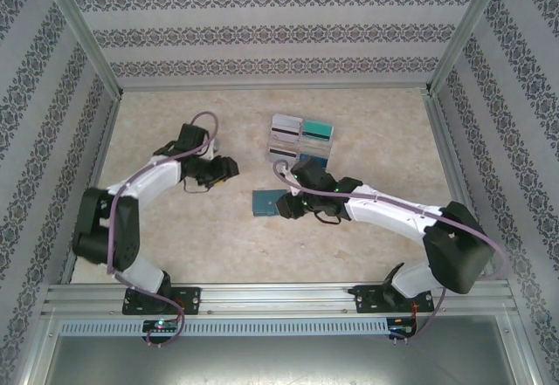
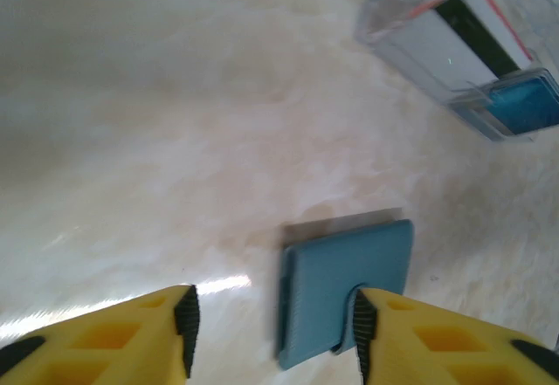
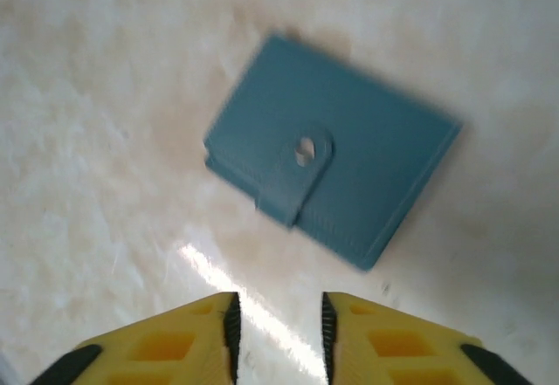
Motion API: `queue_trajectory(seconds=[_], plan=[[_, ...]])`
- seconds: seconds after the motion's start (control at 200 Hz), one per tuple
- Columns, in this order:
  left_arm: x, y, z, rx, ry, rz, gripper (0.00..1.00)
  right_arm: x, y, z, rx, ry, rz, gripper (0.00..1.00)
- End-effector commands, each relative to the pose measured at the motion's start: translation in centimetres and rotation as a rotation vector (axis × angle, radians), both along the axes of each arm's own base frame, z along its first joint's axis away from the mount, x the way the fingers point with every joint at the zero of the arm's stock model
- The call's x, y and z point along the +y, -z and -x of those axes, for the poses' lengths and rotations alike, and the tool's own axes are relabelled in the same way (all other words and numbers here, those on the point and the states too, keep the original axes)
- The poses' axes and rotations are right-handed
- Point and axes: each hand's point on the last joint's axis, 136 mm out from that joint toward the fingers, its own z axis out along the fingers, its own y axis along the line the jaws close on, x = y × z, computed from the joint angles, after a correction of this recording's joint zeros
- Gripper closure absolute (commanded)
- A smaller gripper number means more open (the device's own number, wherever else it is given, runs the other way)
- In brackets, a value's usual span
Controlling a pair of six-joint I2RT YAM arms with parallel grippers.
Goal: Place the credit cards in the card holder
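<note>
The card holder (image 1: 265, 202) is a slate-blue wallet lying shut on the table, its tab strap fastened (image 3: 332, 154). My right gripper (image 1: 286, 203) hovers just right of it, open with nothing between the fingers (image 3: 279, 333). My left gripper (image 1: 231, 169) is up and to the left of the wallet, also open (image 2: 274, 333); in its wrist view the wallet (image 2: 345, 285) lies ahead of the gap, partly behind the right finger (image 2: 419, 341). The credit cards (image 1: 301, 138) sit behind in clear holders: white-grey striped ones (image 2: 454, 44) and teal ones (image 2: 524, 106).
The marbled tabletop (image 1: 175, 228) is ringed by patterned walls and metal frame posts (image 1: 87, 44). The card stacks stand just behind the right arm's wrist. A metal rail (image 1: 279, 298) runs along the near edge at the arm bases.
</note>
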Motion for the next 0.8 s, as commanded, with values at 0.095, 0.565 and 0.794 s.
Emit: queue_trajectory(seconds=[0.095,0.565,0.794], plan=[[-5.7,-0.2,-2.8,-0.085,0.205,0.034,0.62,0.4,3.6,2.2,0.325,0.083,-0.102,0.81],[-8.7,6.8,0.5,0.073,0.356,-0.036,0.76,-1.1,6.6,-4.4,0.288,0.209,-0.071,0.83],[-6.7,7.3,3.8,0.116,0.335,-0.073,0.77,2.2,5.9,-7.7,0.291,0.195,-0.17,0.84]])
